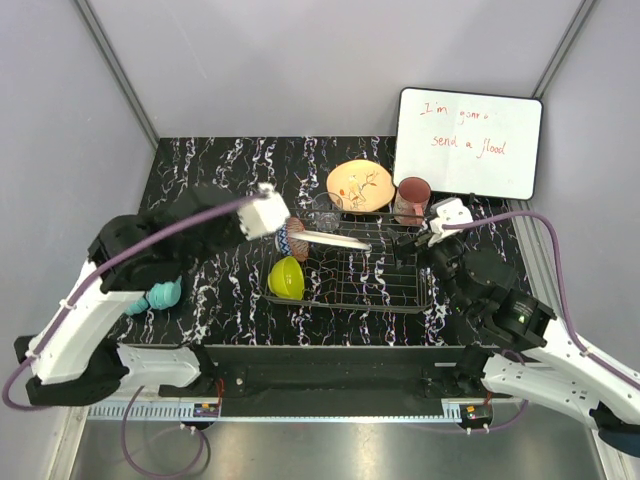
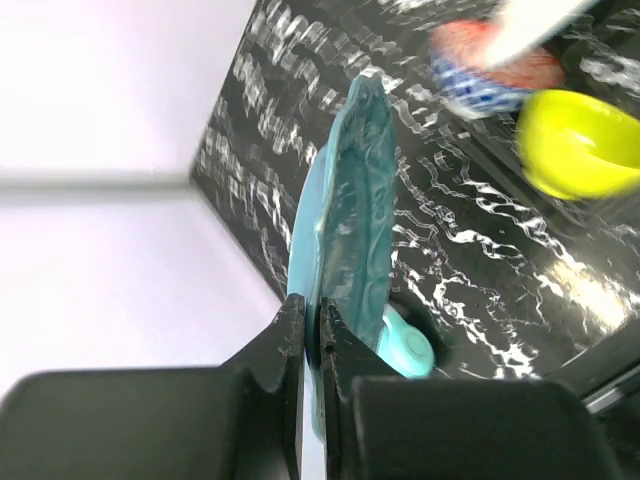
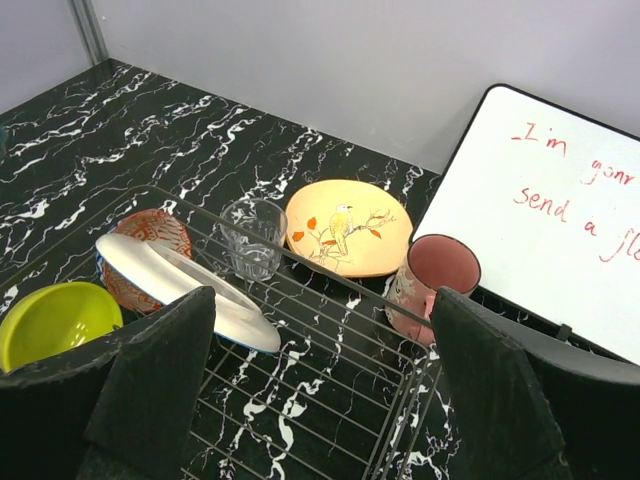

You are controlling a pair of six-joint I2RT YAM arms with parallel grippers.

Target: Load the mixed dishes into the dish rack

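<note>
My left gripper is shut on the rim of the teal plate, held on edge above the table's left part. The white red-speckled plate stands in the left half of the silver dish rack. The small red-patterned bowl and the yellow-green bowl sit in the left end of the rack. The clear glass, the orange plate and the reddish-brown cup stand behind the rack. My right gripper is open and empty above the rack's right part.
A white board with red writing leans at the back right, close behind the cup. Grey walls close in the table on the left, back and right. A small teal piece shows beside the held plate.
</note>
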